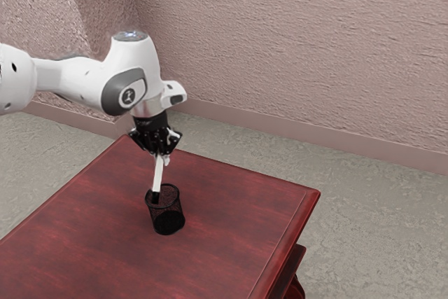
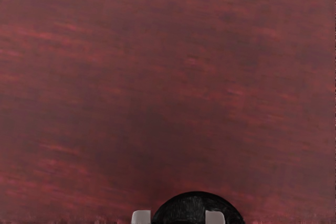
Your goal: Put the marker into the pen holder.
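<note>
Pinching the marker [image 1: 157, 175] by its upper end, in the grip of the gripper [image 1: 162, 159], with jaws pressed against it from two sides. White along most of its length, black at its lower end. Pointing down, near upright, with a slight lean: lower end a little nearer the exterior view's left than the upper. Seen with that black end across the mouth of the holder [image 1: 168, 212], toward the exterior view's left side of the rim. Cannot tell how deep in, or whether touching the rim. Upright on the table [image 1: 231, 187], black, open-topped, of see-through mesh, with a solid dark base.

In the wrist view, just beyond the pale fingertips [image 2: 214, 217], a dark rounded shape against the red tabletop, with a clear gap between one tip and the other.

Above the marker, black mechanism, then the white and grey arm [image 1: 73, 82], coming in from the exterior view's left and bending down over the holder. Under all of it, dark red wood with a streaky grain and a raised edge. Farther out, mottled grey-green floor [image 1: 385, 208], a plain pinkish baseboard [image 1: 301, 136] and rough pinkish wall [image 1: 294, 47].
</note>
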Motion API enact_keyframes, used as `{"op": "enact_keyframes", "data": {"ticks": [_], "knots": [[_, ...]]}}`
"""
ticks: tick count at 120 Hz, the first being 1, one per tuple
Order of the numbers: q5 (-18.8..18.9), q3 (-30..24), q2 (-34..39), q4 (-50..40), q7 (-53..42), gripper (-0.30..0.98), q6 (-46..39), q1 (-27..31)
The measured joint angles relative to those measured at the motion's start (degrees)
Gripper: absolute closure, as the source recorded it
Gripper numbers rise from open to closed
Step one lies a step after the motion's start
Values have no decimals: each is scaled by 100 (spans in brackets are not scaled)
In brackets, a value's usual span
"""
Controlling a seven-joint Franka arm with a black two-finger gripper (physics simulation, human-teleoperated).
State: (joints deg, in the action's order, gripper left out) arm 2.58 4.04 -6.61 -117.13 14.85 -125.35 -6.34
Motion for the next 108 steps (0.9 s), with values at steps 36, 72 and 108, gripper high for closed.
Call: {"op": "enact_keyframes", "data": {"ticks": [36,72,108], "knots": [[-34,-113,-44,-159,-26,63,10,-29],[-119,-185,260,55,-390,16,236,-91],[-110,-94,673,2141,-2020,4,2296,43]]}}
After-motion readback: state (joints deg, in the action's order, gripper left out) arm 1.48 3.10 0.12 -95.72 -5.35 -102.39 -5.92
